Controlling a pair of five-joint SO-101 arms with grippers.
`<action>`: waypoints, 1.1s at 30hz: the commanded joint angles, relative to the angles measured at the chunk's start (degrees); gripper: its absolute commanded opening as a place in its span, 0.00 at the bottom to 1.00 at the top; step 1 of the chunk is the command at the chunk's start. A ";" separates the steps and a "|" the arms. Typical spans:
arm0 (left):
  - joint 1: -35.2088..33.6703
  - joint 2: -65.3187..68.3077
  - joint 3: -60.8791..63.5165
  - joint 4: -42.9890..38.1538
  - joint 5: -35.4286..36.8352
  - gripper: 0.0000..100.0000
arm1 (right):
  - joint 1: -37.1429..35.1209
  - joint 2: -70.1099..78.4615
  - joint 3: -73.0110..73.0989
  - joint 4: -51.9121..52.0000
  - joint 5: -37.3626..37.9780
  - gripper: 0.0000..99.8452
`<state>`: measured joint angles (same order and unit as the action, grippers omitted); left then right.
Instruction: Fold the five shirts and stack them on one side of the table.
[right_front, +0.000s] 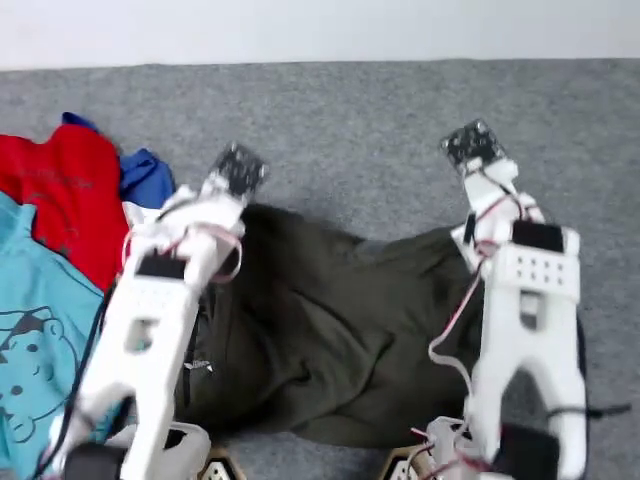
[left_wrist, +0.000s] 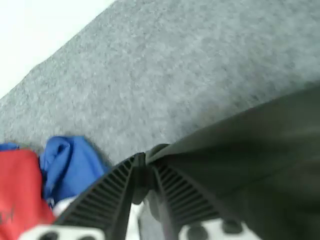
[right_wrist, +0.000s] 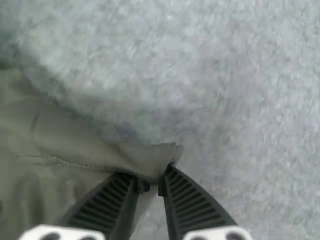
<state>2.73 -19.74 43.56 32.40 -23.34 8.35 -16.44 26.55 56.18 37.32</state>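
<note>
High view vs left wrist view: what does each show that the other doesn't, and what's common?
High view, not left wrist: the teal shirt, the right arm, and the dark olive shirt spread in full between the arms. Left wrist, not high: the left claw pinched shut on that shirt's edge. Both: dark olive shirt, red shirt, blue shirt, grey table cover.

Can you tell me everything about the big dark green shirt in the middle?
The dark olive shirt looks like soft cloth. It is rumpled and not yet folded, and it lies across the middle of the grey table. The left end effector is shut on one far corner, the right end effector on the other. A stitched hem shows near the right one.
</note>
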 joint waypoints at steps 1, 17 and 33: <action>-0.88 11.25 -14.81 -0.62 0.18 0.00 | -0.75 7.87 -12.13 -0.75 -0.70 0.01; -0.97 61.63 -72.57 19.87 0.18 0.00 | -0.75 56.13 -66.73 11.03 -0.53 0.01; -4.48 96.79 -131.65 47.12 0.00 0.09 | -2.51 84.79 -114.90 26.68 -0.44 0.01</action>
<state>-1.05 76.44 -79.60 75.38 -23.60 6.42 68.92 -82.81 81.58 37.23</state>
